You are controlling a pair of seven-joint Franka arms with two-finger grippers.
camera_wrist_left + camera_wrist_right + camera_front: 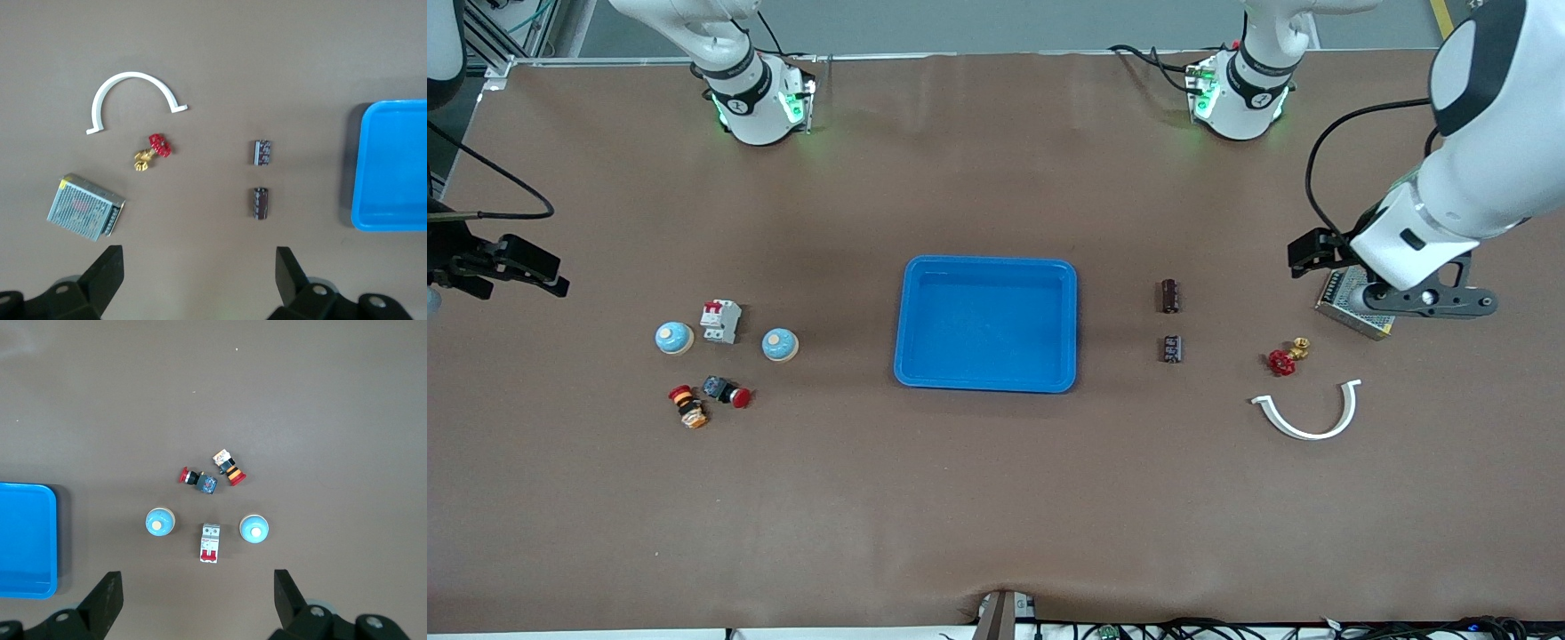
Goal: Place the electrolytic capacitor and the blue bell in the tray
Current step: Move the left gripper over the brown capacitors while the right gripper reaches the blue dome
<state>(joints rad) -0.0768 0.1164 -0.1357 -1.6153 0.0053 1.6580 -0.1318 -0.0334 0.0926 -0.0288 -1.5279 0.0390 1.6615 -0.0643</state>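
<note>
The bright blue tray (987, 329) lies at the table's middle, with nothing in it. Two dark electrolytic capacitors (1169, 295) (1172, 348) lie beside it toward the left arm's end; they also show in the left wrist view (261, 202) (262, 151). Two blue bells (674, 338) (780, 345) stand toward the right arm's end, and show in the right wrist view (254, 529) (160, 522). My left gripper (1312, 253) is open and empty, up in the air by a metal power supply (1352, 307). My right gripper (516, 267) is open and empty, over the right arm's end of the table.
A white circuit breaker (720, 320) stands between the bells. Two push buttons (727, 391) (688, 406) lie nearer the front camera. A red-handled brass valve (1285, 357) and a white curved clip (1307, 413) lie near the power supply.
</note>
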